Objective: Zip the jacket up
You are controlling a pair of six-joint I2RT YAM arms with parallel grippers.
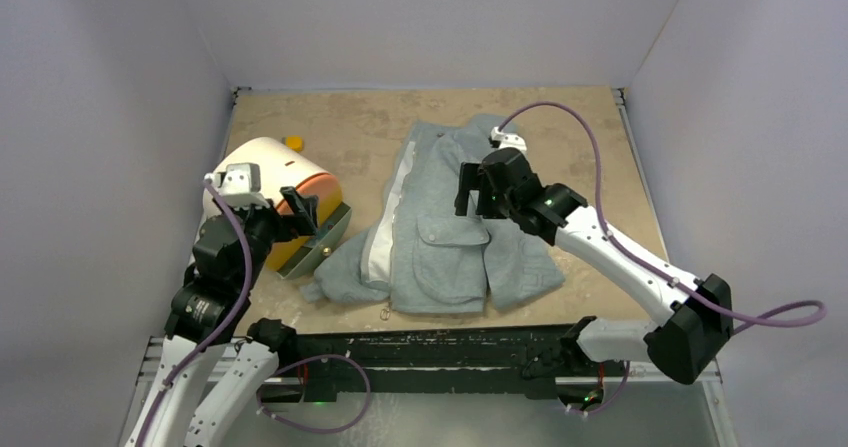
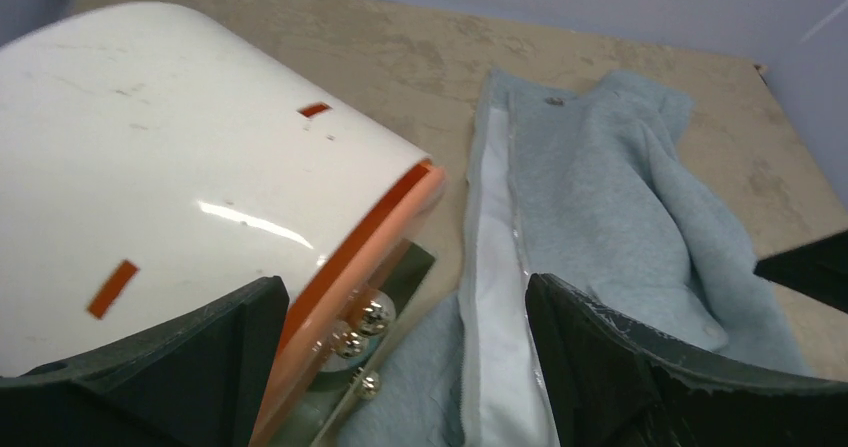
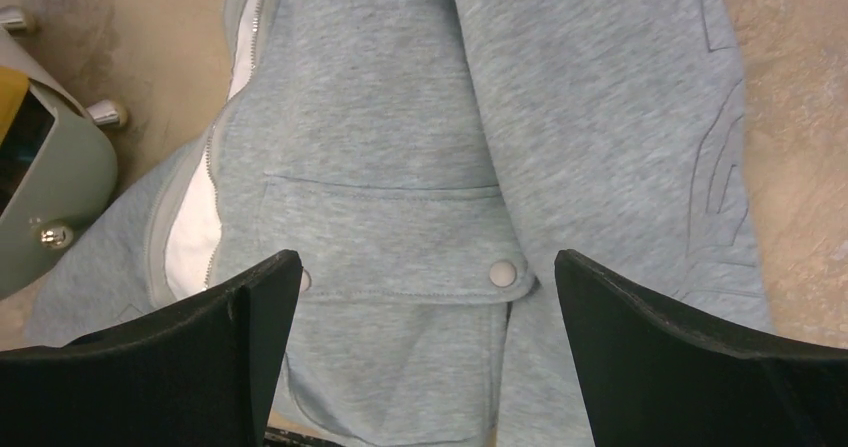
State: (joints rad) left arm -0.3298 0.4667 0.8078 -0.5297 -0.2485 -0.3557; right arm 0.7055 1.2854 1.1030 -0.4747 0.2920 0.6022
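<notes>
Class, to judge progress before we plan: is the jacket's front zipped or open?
Open. The jacket front gapes, with white lining exposed beside unjoined zipper teeth.

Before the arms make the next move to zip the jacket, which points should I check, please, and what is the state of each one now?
1. The left gripper is open and empty: ok.
2. The right gripper is open and empty, above the flap pocket: ok.
3. The zipper of the jacket is closed: not ok; the front lies open and the white lining shows.
4. The start point for zipping is found: cannot tell.
5. The jacket is free of the white and orange object: not ok; fabric reaches its base.
</notes>
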